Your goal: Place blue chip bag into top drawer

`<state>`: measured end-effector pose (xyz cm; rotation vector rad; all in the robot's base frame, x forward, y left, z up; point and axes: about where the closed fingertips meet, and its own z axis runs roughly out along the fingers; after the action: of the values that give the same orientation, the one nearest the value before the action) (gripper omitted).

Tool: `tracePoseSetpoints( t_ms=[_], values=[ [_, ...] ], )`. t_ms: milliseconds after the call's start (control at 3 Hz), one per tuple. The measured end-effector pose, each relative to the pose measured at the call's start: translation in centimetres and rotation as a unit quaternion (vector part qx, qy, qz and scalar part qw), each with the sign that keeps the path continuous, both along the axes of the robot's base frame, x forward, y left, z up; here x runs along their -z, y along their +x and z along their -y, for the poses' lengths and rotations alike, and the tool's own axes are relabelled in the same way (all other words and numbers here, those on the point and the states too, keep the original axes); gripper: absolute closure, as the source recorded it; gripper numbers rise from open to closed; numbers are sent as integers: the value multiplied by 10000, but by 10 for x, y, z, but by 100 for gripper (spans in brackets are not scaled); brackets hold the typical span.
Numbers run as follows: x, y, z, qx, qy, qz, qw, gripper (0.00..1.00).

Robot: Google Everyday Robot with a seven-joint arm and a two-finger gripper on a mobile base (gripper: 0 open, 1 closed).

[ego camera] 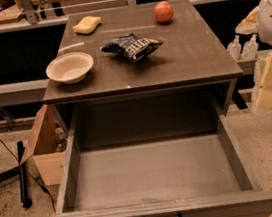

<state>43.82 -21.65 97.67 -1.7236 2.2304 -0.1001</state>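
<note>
Though the grey-brown top drawer (156,178) stands open, the crumpled dark-blue foil chip bag (131,46) lies ungrasped above it; my gripper (269,84) hangs right of it, fully open.

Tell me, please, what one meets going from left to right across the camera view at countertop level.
bowl → blue chip bag → red fruit → gripper, at the far right edge of the view.

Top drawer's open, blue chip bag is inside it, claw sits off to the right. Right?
Not quite. The camera view shows the blue chip bag lying on the cabinet top beside the bowl, not inside the top drawer. The drawer is open, and the claw is off to the right.
</note>
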Motion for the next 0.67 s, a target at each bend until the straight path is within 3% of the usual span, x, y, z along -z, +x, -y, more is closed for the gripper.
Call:
tracePoseSetpoints(
  t_ms=[333,667],
  values=[
    [0,0,0,0,1,1,10000,0],
    [-5,11,-5,-18,327,283,9991,0]
  ],
)
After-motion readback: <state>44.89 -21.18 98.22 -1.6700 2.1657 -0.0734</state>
